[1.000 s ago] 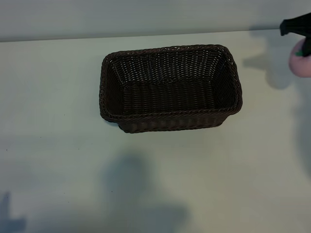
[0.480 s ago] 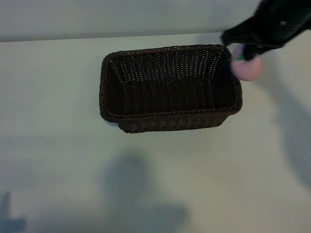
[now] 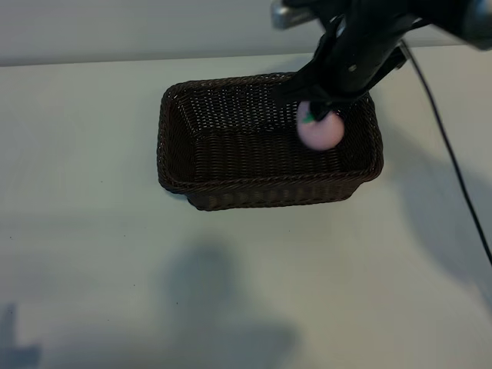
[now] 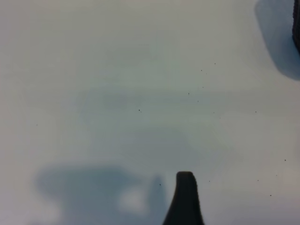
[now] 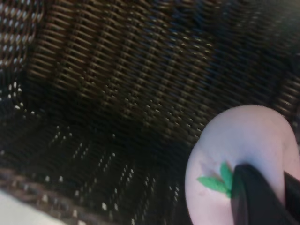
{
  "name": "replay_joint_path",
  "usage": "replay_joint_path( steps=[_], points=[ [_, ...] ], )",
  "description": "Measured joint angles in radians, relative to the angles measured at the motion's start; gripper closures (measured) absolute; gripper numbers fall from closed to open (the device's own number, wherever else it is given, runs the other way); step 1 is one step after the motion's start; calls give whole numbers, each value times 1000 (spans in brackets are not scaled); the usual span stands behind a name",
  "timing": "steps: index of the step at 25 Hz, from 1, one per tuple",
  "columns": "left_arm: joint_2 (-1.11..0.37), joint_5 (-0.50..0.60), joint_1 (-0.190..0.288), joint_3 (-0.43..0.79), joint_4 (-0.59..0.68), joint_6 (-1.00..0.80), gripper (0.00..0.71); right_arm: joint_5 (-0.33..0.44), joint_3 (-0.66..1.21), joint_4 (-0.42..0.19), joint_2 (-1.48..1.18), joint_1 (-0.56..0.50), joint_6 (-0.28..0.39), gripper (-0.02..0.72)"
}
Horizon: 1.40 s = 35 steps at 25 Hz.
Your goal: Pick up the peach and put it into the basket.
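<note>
Peach over the basket, plain bench all round

The right gripper point(image 3: 317, 115) pinches the peach point(image 3: 320, 131) above the basket's point(image 3: 269, 183) right end, mid-bench point(image 3: 92, 254) toward the far edge; pale wall point(image 3: 115, 31) behind. The left gripper point(image 4: 185, 197) is spread over bare bench.

Right gripper point(image 3: 317, 115) with peach point(image 3: 321, 131) moves in from right edge of exterior view, past basket point(image 3: 231, 192) rim at right end, now over basket interior near right end. More of right arm enters exterior view, reaching in from upper right. Peach now hangs above basket floor, clamped by gripper.
</note>
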Motion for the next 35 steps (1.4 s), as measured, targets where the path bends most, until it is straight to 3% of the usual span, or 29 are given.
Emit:
replay_joint_path(
  steps=[10,14,19,22,29,35],
  points=[
    [0,0,0,0,0,0,115,-65,-5,2,80,10,-1,633],
    [0,0,0,0,0,0,115,-66,-5,13,80,10,-1,489],
    [0,0,0,0,0,0,115,-62,-5,51,80,10,-7,224],
    [0,0,0,0,0,0,115,-44,-8,59,66,10,-8,154],
    [0,0,0,0,0,0,116,94,-181,2,-7,5,-6,162],
    [0,0,0,0,0,0,116,190,-284,-26,-16,-60,-5,166]
  ],
)
